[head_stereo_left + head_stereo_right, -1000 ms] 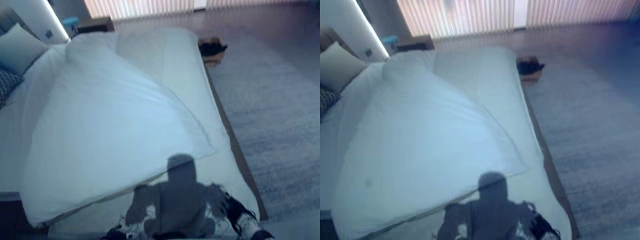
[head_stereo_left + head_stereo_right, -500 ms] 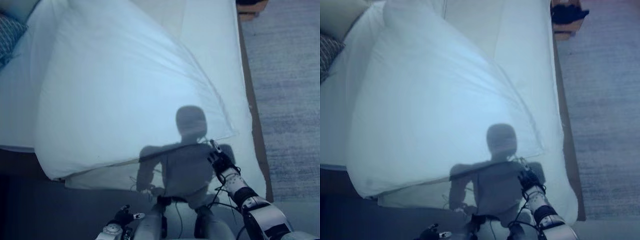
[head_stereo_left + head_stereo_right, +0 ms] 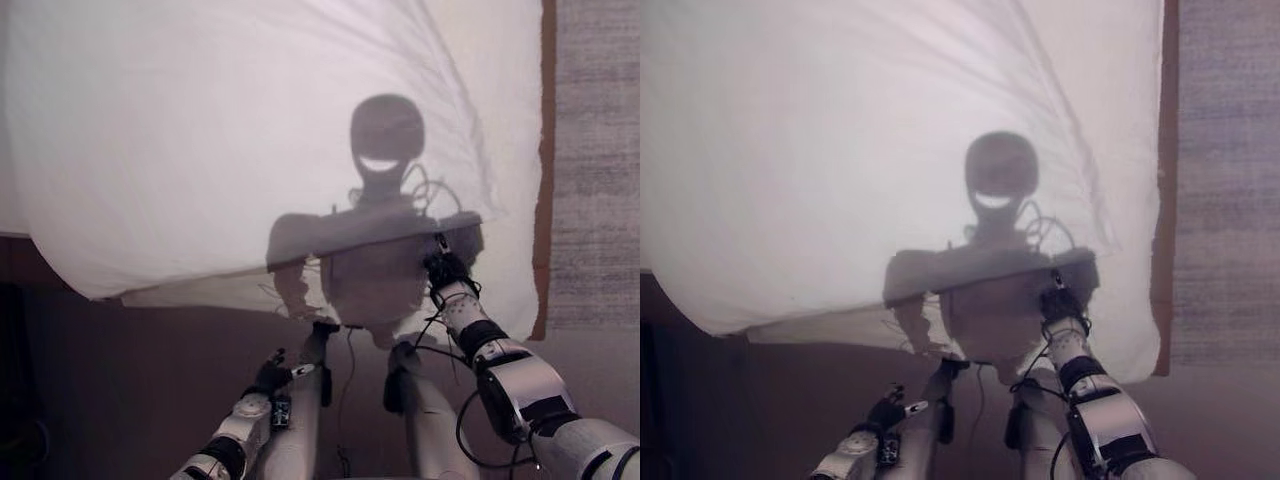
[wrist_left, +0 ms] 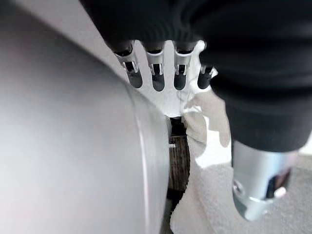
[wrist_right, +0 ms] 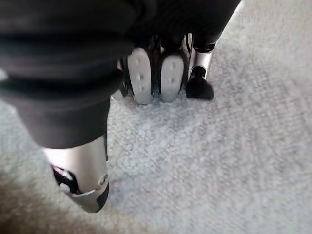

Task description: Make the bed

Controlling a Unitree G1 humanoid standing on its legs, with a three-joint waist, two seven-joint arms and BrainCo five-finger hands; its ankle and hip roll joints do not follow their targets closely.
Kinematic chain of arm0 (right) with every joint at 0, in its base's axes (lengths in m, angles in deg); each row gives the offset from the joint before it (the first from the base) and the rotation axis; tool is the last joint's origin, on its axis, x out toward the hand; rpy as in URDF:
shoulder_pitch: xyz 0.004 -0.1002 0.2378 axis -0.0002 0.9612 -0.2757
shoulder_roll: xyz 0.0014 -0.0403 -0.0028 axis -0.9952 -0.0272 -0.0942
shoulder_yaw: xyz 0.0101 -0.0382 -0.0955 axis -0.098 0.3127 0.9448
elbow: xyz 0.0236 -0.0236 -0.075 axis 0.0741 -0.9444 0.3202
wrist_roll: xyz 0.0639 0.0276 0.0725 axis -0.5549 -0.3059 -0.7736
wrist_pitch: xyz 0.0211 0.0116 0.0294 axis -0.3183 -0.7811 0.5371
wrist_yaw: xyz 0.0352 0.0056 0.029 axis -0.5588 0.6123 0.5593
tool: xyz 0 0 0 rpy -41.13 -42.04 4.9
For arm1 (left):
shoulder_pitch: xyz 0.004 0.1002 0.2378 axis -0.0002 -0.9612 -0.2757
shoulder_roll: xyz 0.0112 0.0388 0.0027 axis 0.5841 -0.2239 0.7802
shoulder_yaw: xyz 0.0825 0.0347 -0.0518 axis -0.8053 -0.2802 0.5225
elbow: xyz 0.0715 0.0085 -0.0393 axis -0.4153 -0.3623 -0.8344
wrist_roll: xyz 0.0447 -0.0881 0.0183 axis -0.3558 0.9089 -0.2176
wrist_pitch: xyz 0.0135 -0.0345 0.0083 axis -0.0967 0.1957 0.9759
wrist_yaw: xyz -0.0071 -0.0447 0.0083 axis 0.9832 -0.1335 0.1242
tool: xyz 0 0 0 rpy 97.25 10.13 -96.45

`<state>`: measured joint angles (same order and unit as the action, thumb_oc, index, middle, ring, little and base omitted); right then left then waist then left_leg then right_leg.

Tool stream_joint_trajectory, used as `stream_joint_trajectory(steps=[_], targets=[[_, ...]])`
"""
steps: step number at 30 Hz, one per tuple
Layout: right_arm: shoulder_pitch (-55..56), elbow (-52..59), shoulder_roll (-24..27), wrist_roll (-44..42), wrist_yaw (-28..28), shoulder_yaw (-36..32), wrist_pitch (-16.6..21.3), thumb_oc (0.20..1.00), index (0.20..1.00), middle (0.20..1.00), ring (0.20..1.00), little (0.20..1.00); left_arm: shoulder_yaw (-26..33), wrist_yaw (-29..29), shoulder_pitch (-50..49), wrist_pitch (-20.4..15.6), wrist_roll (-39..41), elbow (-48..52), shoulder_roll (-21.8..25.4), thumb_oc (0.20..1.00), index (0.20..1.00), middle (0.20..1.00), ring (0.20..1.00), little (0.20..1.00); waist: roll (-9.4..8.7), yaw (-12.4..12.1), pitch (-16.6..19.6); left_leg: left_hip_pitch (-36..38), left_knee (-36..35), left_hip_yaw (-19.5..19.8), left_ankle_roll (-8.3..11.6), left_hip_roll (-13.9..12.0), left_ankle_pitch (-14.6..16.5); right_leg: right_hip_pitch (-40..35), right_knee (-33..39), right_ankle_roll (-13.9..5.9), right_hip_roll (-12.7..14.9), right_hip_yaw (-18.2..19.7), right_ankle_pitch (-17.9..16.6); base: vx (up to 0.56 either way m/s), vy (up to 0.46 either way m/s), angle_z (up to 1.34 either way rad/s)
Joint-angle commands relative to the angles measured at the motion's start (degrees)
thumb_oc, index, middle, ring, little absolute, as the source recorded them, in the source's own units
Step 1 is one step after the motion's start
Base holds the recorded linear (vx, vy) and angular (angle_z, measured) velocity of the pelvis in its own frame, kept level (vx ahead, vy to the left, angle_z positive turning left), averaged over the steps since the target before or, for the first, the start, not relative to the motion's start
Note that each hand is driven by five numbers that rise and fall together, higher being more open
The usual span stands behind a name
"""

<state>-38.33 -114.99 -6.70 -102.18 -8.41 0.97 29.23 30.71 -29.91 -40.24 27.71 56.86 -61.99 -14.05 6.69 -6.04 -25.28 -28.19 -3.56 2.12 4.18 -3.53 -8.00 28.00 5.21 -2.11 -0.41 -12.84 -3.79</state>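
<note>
The right hand, fingers spread with nothing in them, sits at the lower edge of the white duvet filling the upper frame. The left hand, fingers relaxed, hangs lower left above the floor.

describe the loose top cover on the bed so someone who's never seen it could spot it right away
Start from the bed, which ends just in front of the robot. On it lies the white duvet, a big puffy sheet set askew, its near edge sagging past the near side of the bed on the left. Unlike the flat, smooth sheet beside it, it is billowy, with creases fanning toward the corner by the right robot hand.
</note>
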Motion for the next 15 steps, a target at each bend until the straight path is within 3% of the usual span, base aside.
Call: stream_joint_trajectory(steps=[1,10,15], targets=[[-8.37,6.21,-1.69,-1.73,3.03,1.96,2.57,1.0,1.0,1.0,1.0,1.0,-3.32,-0.96,0.91,-0.16,1.68,-0.32,0.01,1.0,1.0,1.0,1.0,1.0,-2.58,-2.06,-1.44,-0.3,-1.44,-0.12,-1.63,5.62,0.19,0.45,-1.91,-3.78,1.95,2.39,-4.33,0.0,0.0,0.0],[-9.52,21.87,-2.02,-0.65,7.5,8.35,7.42,1.0,1.0,1.0,1.0,1.0,-2.71,-1.15,2.21,-0.21,1.36,-0.7,0.92,1.0,1.0,1.0,1.0,1.0,-3.29,-1.59,-2.67,-1.68,-1.44,0.77,-1.1,5.97,-0.39,1.33,-1.74,-4.09,2.49,1.38,-4.96,0.0,0.002,0.03],[-5.89,28.54,-2.33,2.55,8.03,11.68,8.15,1.0,1.0,1.0,1.0,1.0,-1.6,-1.97,2.24,-0.09,1.42,-1.06,0.99,1.0,1.0,1.0,1.0,1.0,-3.97,-0.88,-3.0,-1.34,-1.44,0.66,-1.11,5.99,-0.33,0.93,-1.71,-4.14,2.6,1.4,-5.04,0.0,0.015,0.08]])
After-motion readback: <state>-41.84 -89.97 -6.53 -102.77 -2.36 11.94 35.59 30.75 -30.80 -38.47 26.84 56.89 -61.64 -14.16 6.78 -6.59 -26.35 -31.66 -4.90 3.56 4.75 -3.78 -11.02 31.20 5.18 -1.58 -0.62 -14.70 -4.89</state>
